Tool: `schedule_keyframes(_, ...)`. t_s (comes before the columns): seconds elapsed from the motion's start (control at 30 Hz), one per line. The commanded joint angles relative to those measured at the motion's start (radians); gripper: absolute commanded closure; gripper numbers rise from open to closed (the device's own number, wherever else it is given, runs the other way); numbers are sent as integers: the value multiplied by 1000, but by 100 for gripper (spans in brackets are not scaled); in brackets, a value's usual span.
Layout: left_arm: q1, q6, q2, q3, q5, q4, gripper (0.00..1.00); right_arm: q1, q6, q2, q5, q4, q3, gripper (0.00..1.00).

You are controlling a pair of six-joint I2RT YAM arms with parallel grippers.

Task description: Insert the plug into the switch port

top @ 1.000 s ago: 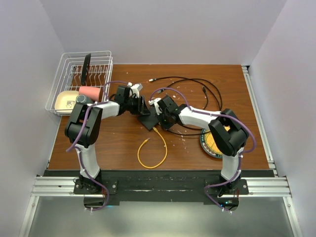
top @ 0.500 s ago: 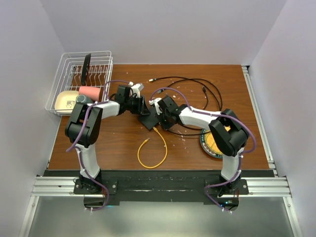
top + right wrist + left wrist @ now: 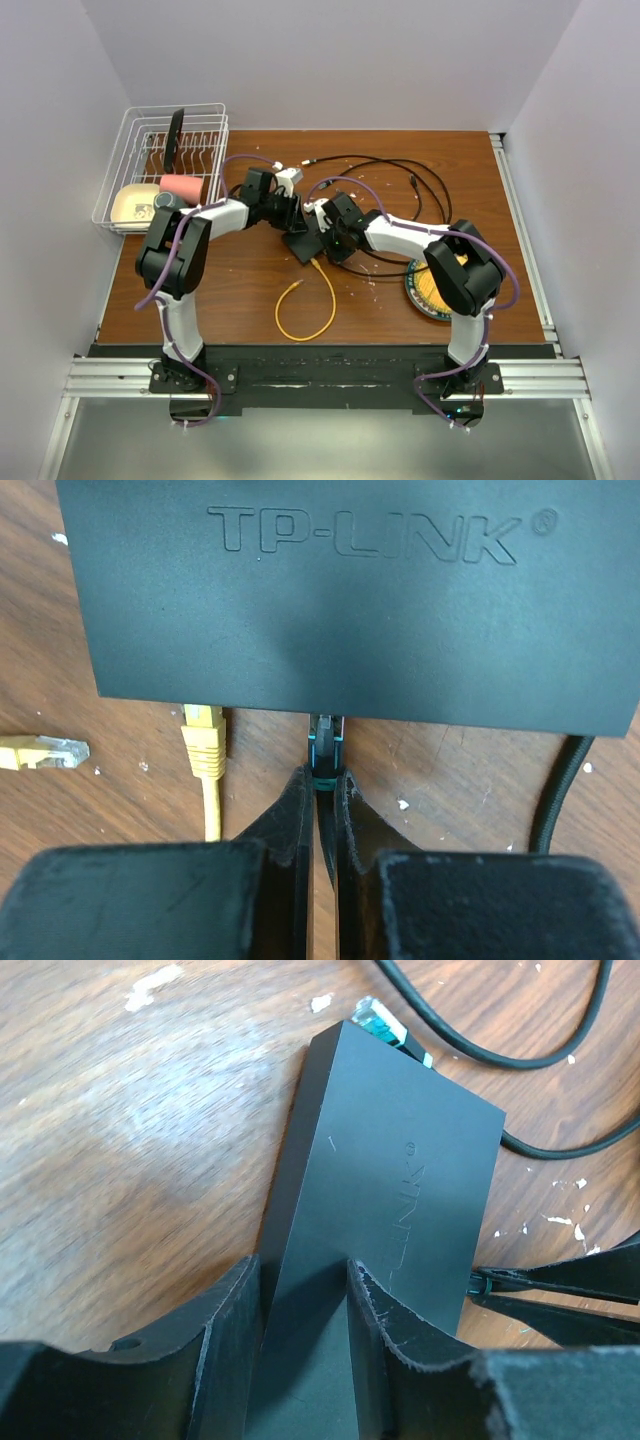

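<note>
Top view: the flat, matte-black switch (image 3: 301, 244) lies mid-table, with the left gripper (image 3: 291, 217) and right gripper (image 3: 322, 238) meeting over it.

Left wrist: rough-edged fingers narrowly straddle one smooth end. Whether they clamp it cannot be told, so a push could skid it across the grained wooden table (image 3: 120, 1160).

Right wrist: narrow jaws pinch the teal-banded plug (image 3: 324, 742) at the port mouth, where a slight tilt could jam it.

The front of the plug (image 3: 325, 735) is hidden beneath the switch (image 3: 350, 610); its seating cannot be told.
</note>
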Motion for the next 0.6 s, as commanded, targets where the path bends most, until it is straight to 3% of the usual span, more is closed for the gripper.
schedule_keyframes(0.0, -181, -30, 29, -17, 415, -231, 63, 15, 18, -30, -59, 459, 123, 100)
schedule_keyframes(0.3, -187, -19, -34, -102, 408, -251, 64, 14, 28, -5, -24, 450, 167, 100)
schedule_keyframes(0.57, -184, -54, -70, -148, 317, -232, 59, 14, -15, 27, -137, 343, 242, 100)
